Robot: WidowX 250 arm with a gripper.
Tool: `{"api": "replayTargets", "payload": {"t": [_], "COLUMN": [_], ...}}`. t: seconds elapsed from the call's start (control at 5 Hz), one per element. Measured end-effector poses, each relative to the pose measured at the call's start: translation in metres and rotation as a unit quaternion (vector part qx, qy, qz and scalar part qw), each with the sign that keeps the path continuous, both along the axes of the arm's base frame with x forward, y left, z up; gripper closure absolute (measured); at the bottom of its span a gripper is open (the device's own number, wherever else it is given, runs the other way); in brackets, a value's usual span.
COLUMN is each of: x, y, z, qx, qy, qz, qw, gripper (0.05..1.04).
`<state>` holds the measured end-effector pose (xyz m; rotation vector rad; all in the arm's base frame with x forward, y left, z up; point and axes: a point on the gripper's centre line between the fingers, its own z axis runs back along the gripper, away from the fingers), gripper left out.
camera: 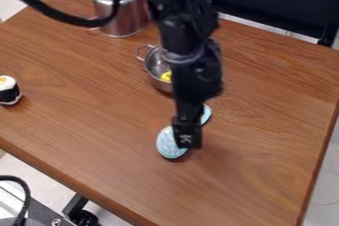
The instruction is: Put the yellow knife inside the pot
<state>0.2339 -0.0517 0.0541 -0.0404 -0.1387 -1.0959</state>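
Observation:
The gripper [187, 140] hangs low over the middle of the table, in front of the small pot and at the right side of a light-blue oval thing. A small metal pot [155, 65] with a wire handle stands behind it, its right part hidden by the arm. Inside the pot, low by the near wall, lies something yellow [166, 76]; only a bit of it shows beside the arm, so I cannot tell its full shape.
The light-blue oval thing [169, 143] has a dark underside. Another light-blue piece [206, 114] shows right of the arm. A tall metal pot [120, 17] stands at the back left. A black-and-white sushi toy [9, 90] sits at the left edge.

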Motion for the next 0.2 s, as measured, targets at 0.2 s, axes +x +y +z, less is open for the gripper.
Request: {"api": "replayTargets", "payload": {"t": [0.2], "x": [-0.0102], "y": [-0.0144], "z": [-0.0175], "qx": [-0.011], "qy": [0.013], "qz": [-0.003], "qw": [0.9999], "gripper": [0.085]}}
